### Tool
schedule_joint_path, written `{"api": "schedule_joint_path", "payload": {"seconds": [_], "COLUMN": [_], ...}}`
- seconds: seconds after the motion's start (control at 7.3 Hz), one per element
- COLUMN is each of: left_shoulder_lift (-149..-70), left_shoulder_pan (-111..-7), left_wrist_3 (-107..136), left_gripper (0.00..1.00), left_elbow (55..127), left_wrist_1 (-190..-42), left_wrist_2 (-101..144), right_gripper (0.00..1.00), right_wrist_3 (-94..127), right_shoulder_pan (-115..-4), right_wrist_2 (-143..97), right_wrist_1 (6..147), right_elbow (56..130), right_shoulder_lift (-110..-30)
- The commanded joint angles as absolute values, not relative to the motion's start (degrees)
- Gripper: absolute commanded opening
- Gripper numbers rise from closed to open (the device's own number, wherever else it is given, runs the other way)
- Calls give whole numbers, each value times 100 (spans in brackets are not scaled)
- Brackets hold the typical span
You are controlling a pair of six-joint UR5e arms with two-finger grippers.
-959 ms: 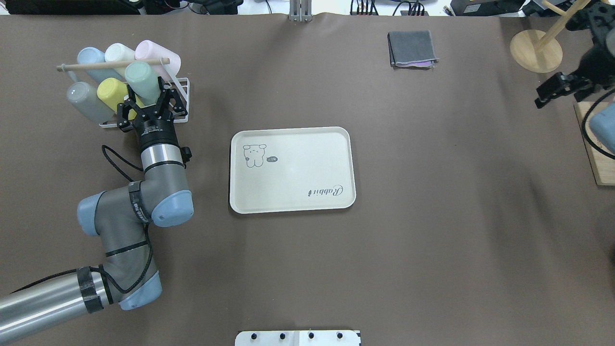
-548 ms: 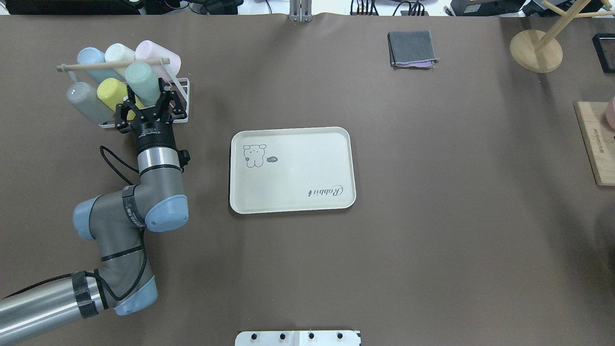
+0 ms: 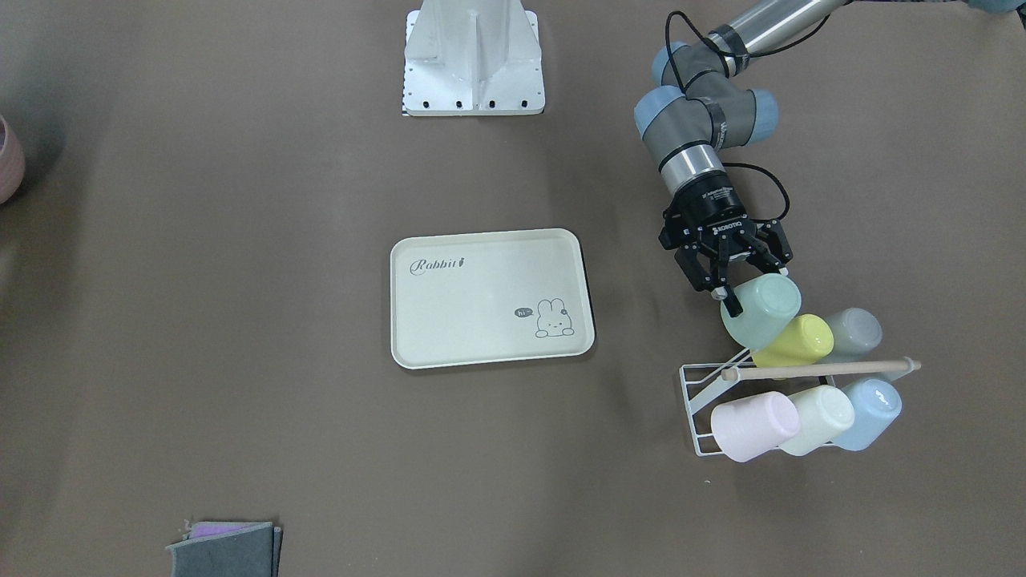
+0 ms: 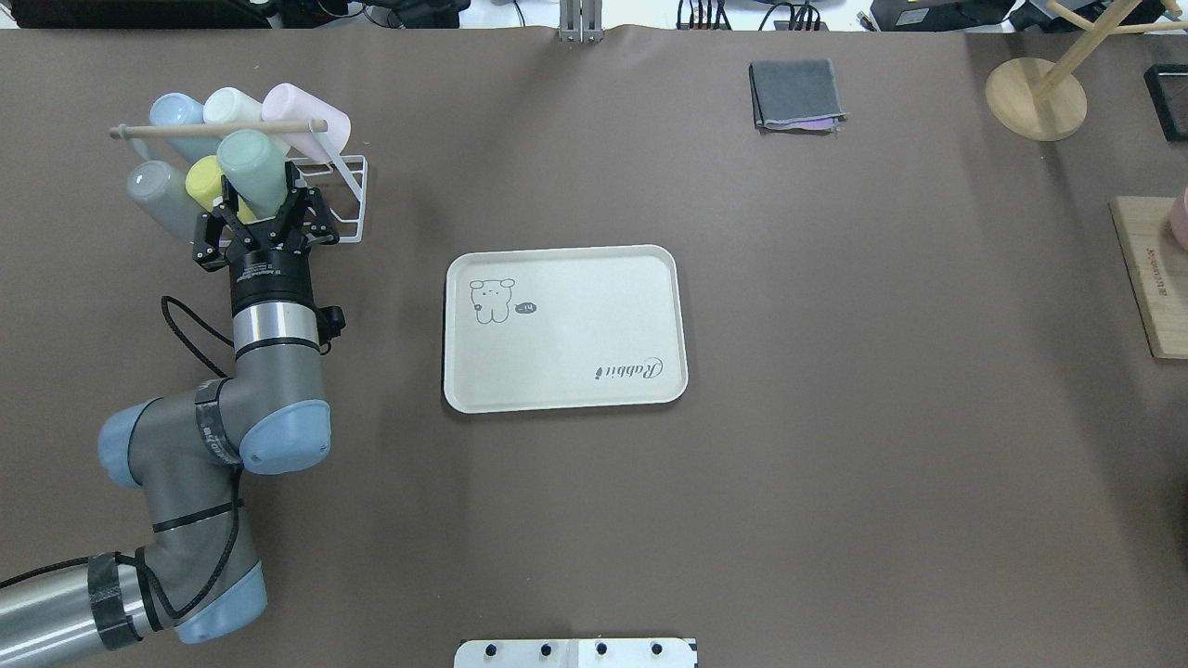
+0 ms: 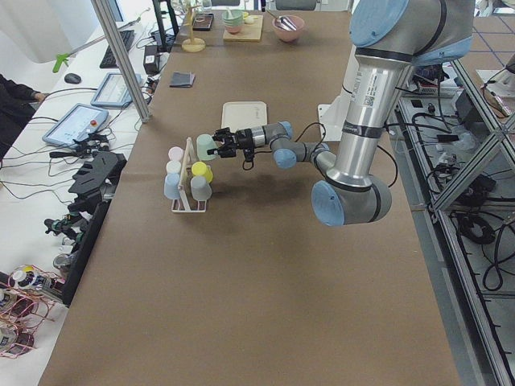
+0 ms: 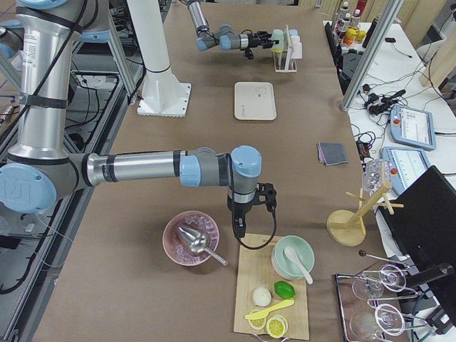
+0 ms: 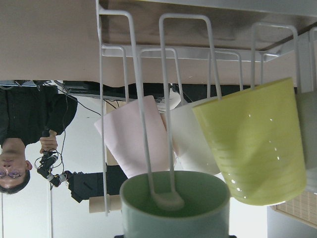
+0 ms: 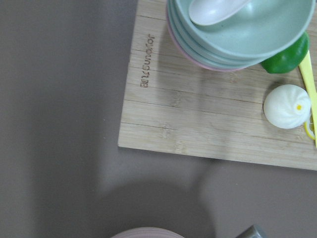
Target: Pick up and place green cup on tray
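The green cup (image 4: 249, 165) lies tilted on the white wire rack (image 4: 351, 197) at the far left, its mouth facing down. The fingers straddle the cup's closed end and press its sides. The front-facing view shows the cup (image 3: 761, 308) resting over the yellow-green cup (image 3: 795, 340), with the left gripper (image 3: 733, 280) on it. In the left wrist view a rack peg sits inside the green cup (image 7: 173, 208). The cream tray (image 4: 566, 258) lies flat mid-table. My right gripper (image 6: 242, 222) hangs over a wooden board; it is open.
The rack also holds grey, blue, cream and pink cups (image 4: 306, 109) under a wooden rod. A folded grey cloth (image 4: 796, 93) and a wooden stand (image 4: 1035, 97) are at the far side. The board (image 8: 208, 119) carries stacked bowls (image 8: 237, 34) and food.
My left arm swung left, and the gripper and the green cup shifted left together over the yellow-green cup. The right arm left the overhead view.
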State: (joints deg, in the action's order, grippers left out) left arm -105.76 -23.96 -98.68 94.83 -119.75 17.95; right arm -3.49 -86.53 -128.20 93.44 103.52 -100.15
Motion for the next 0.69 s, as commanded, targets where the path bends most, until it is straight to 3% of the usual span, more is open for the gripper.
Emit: {"api": "schedule_joint_path", "payload": {"seconds": [0.0,0.55], "left_shoulder_lift": [-10320,-10335], "left_shoulder_pan": [-2391,-2496], "left_wrist_3": [-10666,-11347], "left_gripper": [37,37], "left_elbow": [9782,9861], "left_wrist_1": [-12800,-14570], "left_wrist_2": [1828,1976], "right_gripper": [100,100], "right_wrist_3": [-817,-747], "right_shoulder_pan": [-8911,-8938], "right_wrist_2": [-12771,-12753], "right_wrist_1": [9343,9281], "right_elbow": [10240,10109], "right_shoulder_lift": [-10169,-10090]}}
